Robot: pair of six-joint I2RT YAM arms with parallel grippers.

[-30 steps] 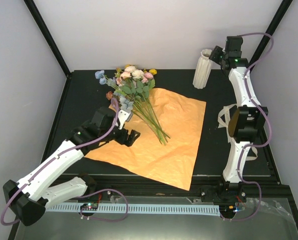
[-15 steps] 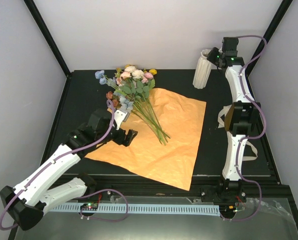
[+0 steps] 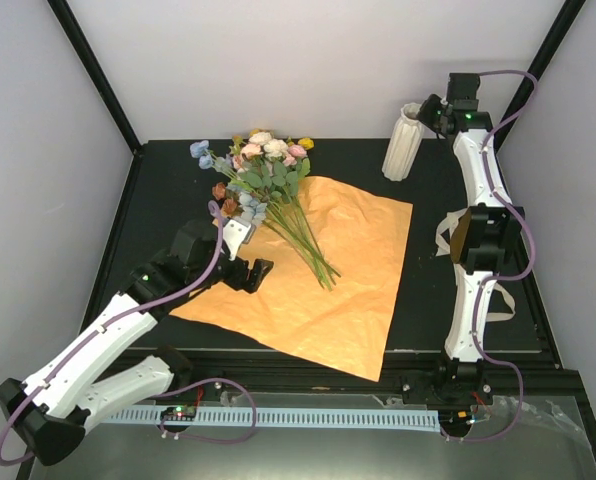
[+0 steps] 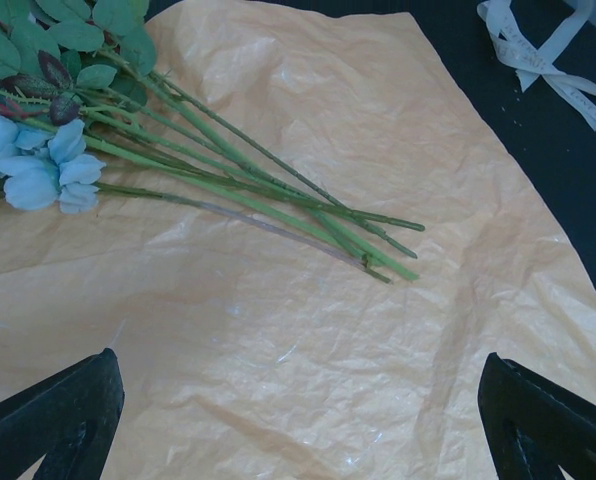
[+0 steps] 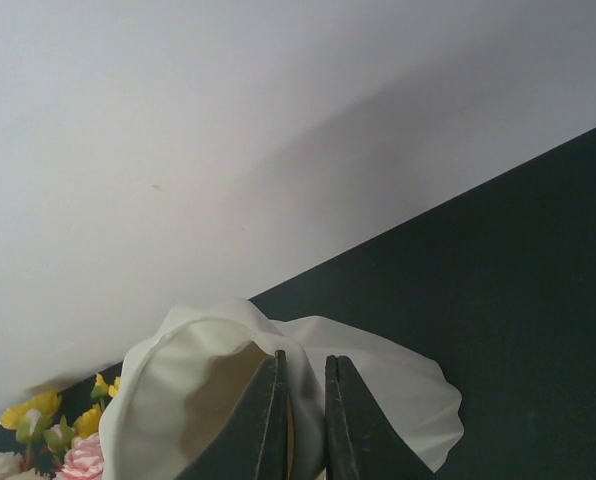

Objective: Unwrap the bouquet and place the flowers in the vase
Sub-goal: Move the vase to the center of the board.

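The white ribbed vase (image 3: 402, 148) stands at the back right of the table. My right gripper (image 3: 430, 110) is shut on its flared rim (image 5: 398, 390), one finger inside the mouth and one outside (image 5: 303, 358). The bouquet lies unwrapped: the flowers (image 3: 268, 170) rest with their blooms off the far corner of the spread orange paper (image 3: 328, 300) and their green stems (image 4: 278, 190) across it. My left gripper (image 3: 250, 268) hovers open over the paper (image 4: 328, 380), just left of the stem ends, with nothing between its fingers (image 4: 298, 356).
A cream ribbon (image 3: 448, 240) lies loose on the black table right of the paper, also in the left wrist view's top right corner (image 4: 538, 55). White walls and black frame posts close in the table at the back and sides.
The right gripper's jaws have closed onto the vase rim, and the vase has shifted slightly left. The left arm has drawn back a little toward the near left.
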